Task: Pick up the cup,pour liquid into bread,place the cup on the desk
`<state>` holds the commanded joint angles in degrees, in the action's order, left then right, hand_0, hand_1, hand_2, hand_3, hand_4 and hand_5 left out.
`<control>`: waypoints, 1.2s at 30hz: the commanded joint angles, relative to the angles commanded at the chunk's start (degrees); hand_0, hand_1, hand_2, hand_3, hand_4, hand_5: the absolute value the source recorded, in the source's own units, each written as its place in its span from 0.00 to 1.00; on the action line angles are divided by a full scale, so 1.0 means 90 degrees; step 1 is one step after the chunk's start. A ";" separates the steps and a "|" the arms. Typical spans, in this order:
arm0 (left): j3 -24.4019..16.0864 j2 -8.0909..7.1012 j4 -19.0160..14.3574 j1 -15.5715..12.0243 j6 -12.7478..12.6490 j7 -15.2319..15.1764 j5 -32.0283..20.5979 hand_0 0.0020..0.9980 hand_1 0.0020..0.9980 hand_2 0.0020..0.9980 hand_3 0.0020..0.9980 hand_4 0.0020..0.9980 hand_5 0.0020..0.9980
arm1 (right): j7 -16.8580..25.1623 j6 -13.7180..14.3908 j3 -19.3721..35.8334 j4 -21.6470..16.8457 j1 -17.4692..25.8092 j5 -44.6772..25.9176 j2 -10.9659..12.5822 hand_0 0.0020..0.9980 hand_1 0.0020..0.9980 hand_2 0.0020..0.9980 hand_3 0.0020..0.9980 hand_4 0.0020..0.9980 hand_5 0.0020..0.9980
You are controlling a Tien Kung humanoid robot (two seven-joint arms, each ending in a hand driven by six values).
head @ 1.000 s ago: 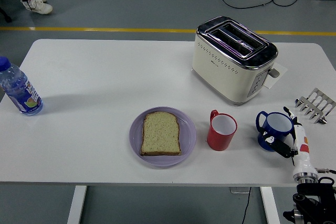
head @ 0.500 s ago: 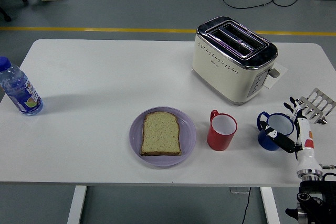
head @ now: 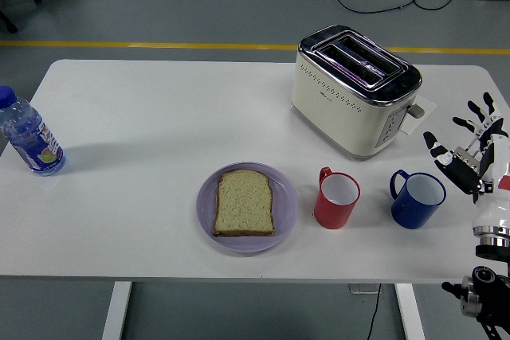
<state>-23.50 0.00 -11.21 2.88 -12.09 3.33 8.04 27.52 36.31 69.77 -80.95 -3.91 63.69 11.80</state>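
Note:
A blue cup (head: 418,199) stands upright on the white table (head: 143,117), handle to its left. A red cup (head: 336,197) stands left of it, beside a purple plate (head: 287,206) with a slice of bread (head: 245,202). My right hand (head: 466,149) is open with fingers spread, raised to the right of the blue cup and apart from it. It holds nothing. The left arm is out of view.
A cream toaster (head: 355,89) stands behind the cups. A metal rack (head: 470,153) lies at the right edge, partly hidden by my hand. A water bottle (head: 28,137) stands at the far left edge.
My right hand has left the blue cup and risen, and its fingers have spread. The cup stays on the table, now fully visible.

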 joint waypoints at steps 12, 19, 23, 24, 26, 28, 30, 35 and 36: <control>-0.0013 0.0000 -0.0003 0.0006 0.0001 -0.0002 0.0019 0.64 0.66 0.68 0.52 0.24 0.85 | -0.1863 -0.2776 0.1337 -0.0815 0.0077 -0.3086 0.0123 0.75 0.68 0.72 0.64 0.60 0.20; -0.0030 0.0000 0.0000 -0.0001 0.0000 -0.0004 0.0026 0.64 0.66 0.68 0.52 0.24 0.85 | -0.2707 -0.3594 0.1843 -0.0693 0.0128 -0.4041 0.0069 0.74 0.68 0.71 0.63 0.58 0.25; -0.0013 0.0000 0.0004 -0.0017 0.0001 -0.0005 0.0020 0.64 0.66 0.68 0.52 0.24 0.85 | -0.2847 -0.3690 0.2041 -0.0524 0.0098 -0.3830 0.0030 0.74 0.68 0.71 0.63 0.58 0.25; -0.0003 0.0000 0.0006 -0.0023 0.0002 -0.0004 0.0015 0.64 0.66 0.68 0.52 0.24 0.85 | -0.2868 -0.3694 0.2081 -0.0468 0.0088 -0.3722 0.0018 0.74 0.68 0.71 0.63 0.58 0.25; 0.0014 0.0000 0.0010 -0.0031 0.0004 -0.0003 0.0011 0.65 0.66 0.68 0.52 0.24 0.85 | -0.2874 -0.3700 0.2119 -0.0382 0.0079 -0.3558 0.0005 0.74 0.68 0.71 0.63 0.57 0.27; 0.0037 0.0000 0.0013 -0.0041 0.0006 -0.0001 0.0003 0.65 0.66 0.68 0.52 0.24 0.85 | -0.2877 -0.3730 0.2152 -0.0277 0.0081 -0.3369 -0.0009 0.74 0.68 0.71 0.63 0.57 0.27; 0.0059 0.0000 0.0016 -0.0056 0.0006 0.0000 -0.0011 0.65 0.66 0.68 0.52 0.24 0.85 | -0.2947 -0.3787 0.2196 -0.0142 0.0091 -0.3156 -0.0031 0.74 0.68 0.71 0.63 0.57 0.27; 0.0109 0.0000 0.0020 -0.0084 0.0007 0.0001 -0.0028 0.65 0.66 0.68 0.52 0.24 0.85 | -0.3115 -0.3883 0.2289 0.0197 0.0099 -0.2931 -0.0100 0.74 0.68 0.70 0.63 0.57 0.28; 0.0115 0.0000 0.0021 -0.0086 0.0006 0.0001 -0.0029 0.65 0.66 0.68 0.52 0.24 0.85 | -0.3121 -0.3886 0.2302 0.0235 0.0099 -0.2903 -0.0109 0.74 0.68 0.70 0.63 0.57 0.28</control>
<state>-22.46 0.00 -11.02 2.10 -12.03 3.34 7.77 -0.56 1.34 90.49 -78.84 -3.01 37.56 10.82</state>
